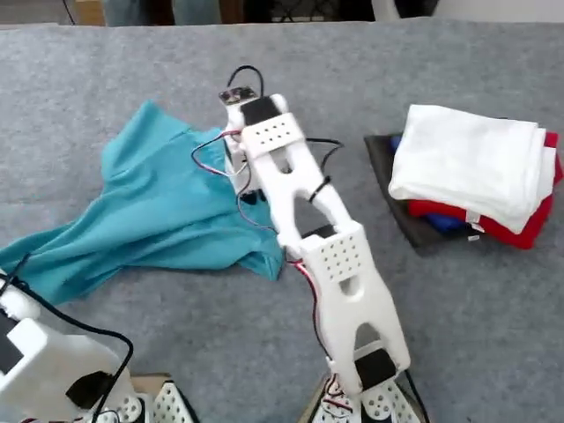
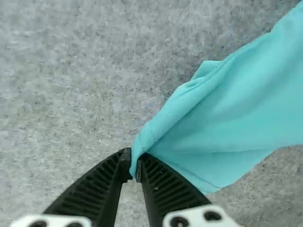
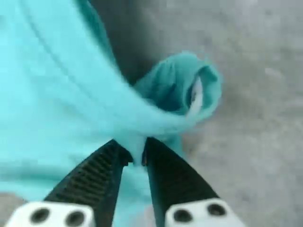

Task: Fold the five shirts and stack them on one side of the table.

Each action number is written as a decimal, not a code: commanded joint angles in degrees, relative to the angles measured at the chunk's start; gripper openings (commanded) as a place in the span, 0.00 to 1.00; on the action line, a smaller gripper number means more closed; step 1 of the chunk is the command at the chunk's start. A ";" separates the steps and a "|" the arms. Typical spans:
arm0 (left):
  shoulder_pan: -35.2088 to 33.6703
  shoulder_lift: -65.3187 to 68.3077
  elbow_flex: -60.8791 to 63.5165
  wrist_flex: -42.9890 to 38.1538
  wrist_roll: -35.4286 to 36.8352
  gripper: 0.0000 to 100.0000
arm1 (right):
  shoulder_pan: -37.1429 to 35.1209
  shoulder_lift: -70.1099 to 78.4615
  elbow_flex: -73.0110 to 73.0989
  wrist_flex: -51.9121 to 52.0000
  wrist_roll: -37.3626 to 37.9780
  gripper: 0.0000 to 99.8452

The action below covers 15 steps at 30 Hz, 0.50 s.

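Right arm (image 1: 308, 229), frame centre: white printed links, perforated panels, oval cut-outs, black motor blocks, with black and red cables looped alongside.
Left arm (image 1: 44, 361), lower left corner: white housing, black cable.
Left gripper (image 2: 133, 163), right gripper (image 3: 137, 151): black ribbed fingers, white mounts with dark screw holes.

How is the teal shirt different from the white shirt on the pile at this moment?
The teal shirt lies spread and wrinkled; the white shirt is folded into a neat rectangle. The teal shirt lies alone on the table, the white shirt tops a pile of folded shirts. The left tool and right tool pinch the teal shirt; nothing holds the white shirt. Both are plain-coloured.
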 commanded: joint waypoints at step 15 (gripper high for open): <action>2.42 3.52 -1.89 -0.79 -0.97 0.03 | 2.64 -52.97 68.70 0.88 25.76 0.01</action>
